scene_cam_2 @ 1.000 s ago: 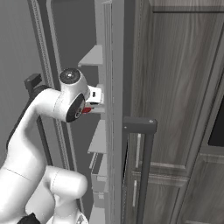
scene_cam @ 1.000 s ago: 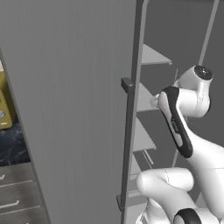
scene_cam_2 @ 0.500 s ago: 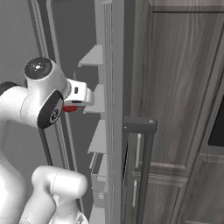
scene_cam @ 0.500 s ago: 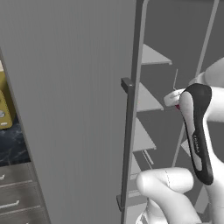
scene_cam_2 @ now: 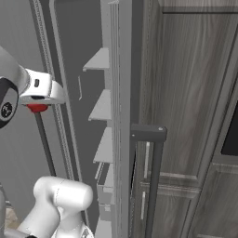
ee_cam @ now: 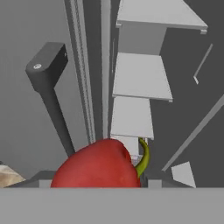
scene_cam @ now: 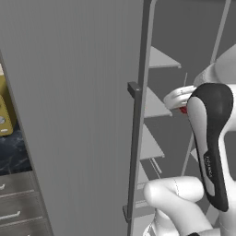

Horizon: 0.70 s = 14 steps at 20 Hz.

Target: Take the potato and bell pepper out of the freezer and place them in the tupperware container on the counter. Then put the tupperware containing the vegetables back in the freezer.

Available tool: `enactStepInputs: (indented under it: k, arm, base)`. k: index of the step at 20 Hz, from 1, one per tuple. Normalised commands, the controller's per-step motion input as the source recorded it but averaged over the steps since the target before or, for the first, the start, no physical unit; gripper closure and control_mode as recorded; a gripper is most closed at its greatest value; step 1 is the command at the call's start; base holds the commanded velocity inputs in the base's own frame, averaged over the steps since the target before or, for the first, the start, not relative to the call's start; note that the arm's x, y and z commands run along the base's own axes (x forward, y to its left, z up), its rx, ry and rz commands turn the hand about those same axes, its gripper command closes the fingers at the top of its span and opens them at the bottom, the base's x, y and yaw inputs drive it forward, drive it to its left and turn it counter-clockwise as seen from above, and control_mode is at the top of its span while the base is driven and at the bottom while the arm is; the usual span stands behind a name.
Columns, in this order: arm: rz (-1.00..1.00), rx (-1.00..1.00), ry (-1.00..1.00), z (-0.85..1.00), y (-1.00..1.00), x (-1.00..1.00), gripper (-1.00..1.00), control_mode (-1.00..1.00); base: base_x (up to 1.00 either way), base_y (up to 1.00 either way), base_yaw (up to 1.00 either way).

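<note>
My gripper (ee_cam: 98, 180) is shut on the red bell pepper (ee_cam: 98, 168), whose green stem curls up on the right. In the left base view the gripper (scene_cam: 183, 105) hangs in front of the freezer shelves (scene_cam: 156, 104), with a sliver of the bell pepper (scene_cam: 184, 110) under it. The right base view has the gripper (scene_cam_2: 39, 101) left of the shelves (scene_cam_2: 103, 106), the bell pepper (scene_cam_2: 37, 108) below the hand. The freezer door (scene_cam: 69, 115) stands open. The potato and the tupperware container are out of view.
The door's long bar handle (scene_cam: 134, 152) runs down beside the hand's path. A strip of black counter (scene_cam: 11, 147) with grey drawers (scene_cam: 14, 203) and an olive oven (scene_cam: 4, 115) lies at the far left. Dark wood-grain cabinets (scene_cam_2: 186, 93) stand to the right.
The arm has swung and the hand has drawn back from the shelves, leftward in the right base view, carrying the bell pepper. The base and the door have not moved.
</note>
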Motion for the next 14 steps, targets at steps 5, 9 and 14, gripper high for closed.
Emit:
enactStepInputs:
  k: [5, 9, 14]
  arm:
    - [0.0, 0.0, 0.05, -0.02, -0.03, 0.0, 1.0, -1.0]
    - [0.0, 0.01, 0.0, -0.06, -0.14, 0.0, 1.0, -1.0]
    - [0.0, 0.0, 0.0, -0.09, -0.06, -0.01, 1.0, -1.0]
  base:
    - [0.0, 0.0, 0.0]
    - [0.0, 0.0, 0.0]
    - [0.0, 0.0, 0.0]
